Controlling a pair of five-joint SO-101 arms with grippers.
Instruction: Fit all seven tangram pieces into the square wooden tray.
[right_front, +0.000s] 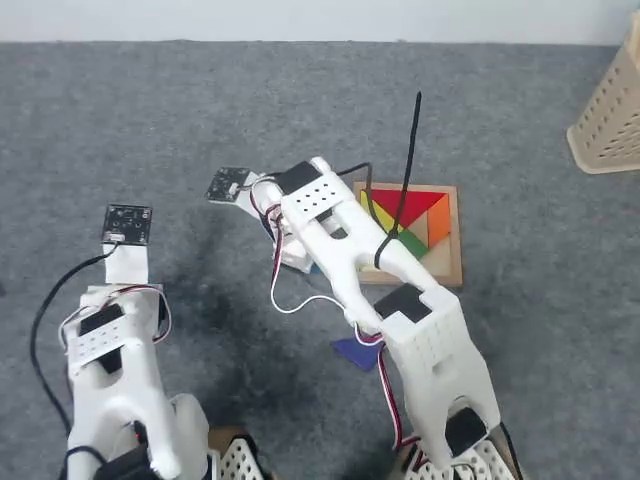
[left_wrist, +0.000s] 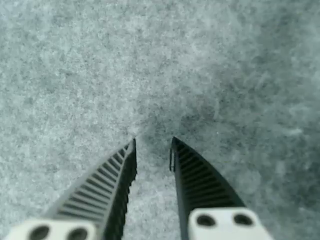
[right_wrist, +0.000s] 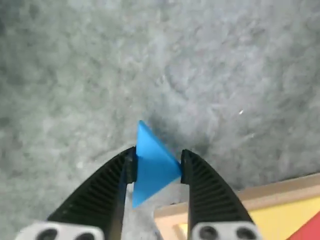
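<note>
The square wooden tray (right_front: 457, 240) lies on the grey carpet (right_front: 150, 120), and it already holds a yellow piece (right_front: 369, 206), a red piece (right_front: 415, 204), a green piece (right_front: 406, 244) and an orange piece (right_front: 438, 228). A strip of bare wood shows along the tray's side nearest the arm bases. The right gripper (right_wrist: 158, 152) hangs just outside one corner of the tray. Its two ribbed fingers (right_wrist: 112, 185) are clamped on the opposite edges of a blue triangle (right_wrist: 151, 164), whose point juts out past the fingertips. In the right wrist view the triangle sits over carpet just beside the tray's rim and not inside it. It cannot be told whether the triangle touches the carpet. A purple piece (right_front: 350, 352) lies flat on the carpet, apart from the tray on the side toward the arm bases, and is partly covered by the right arm (right_front: 340, 250). The left gripper (left_wrist: 153, 142) is well apart from the tray, over plain carpet. Its jaws stand a little apart with nothing between them. A black cable (right_front: 405, 175) from the right arm crosses above the tray. A pale slatted basket (right_front: 610, 110) stands beyond the tray's far corner, well apart from it.
</note>
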